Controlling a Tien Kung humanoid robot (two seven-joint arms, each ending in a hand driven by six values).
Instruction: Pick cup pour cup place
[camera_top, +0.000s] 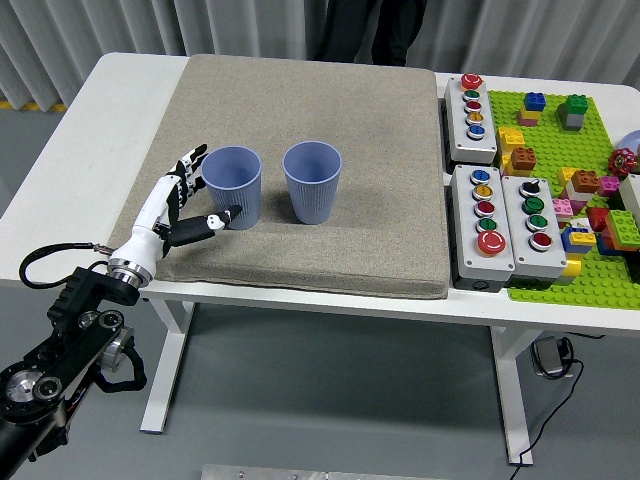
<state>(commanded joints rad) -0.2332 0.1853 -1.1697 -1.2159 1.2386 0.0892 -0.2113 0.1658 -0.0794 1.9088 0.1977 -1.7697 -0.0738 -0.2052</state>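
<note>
Two blue ribbed cups stand upright side by side on a grey mat (330, 110): the left cup (235, 188) and the right cup (313, 182). My left hand (190, 195) is open at the left cup's left side, fingers spread by its rim and the thumb at its lower front. It does not hold the cup. I cannot see what is inside the cups. My right arm is out of view.
Three grey button boxes (485, 210) stand to the right of the mat. A green baseplate (590, 190) with loose bricks lies at the far right. A person in dark clothes (365, 30) stands at the far side.
</note>
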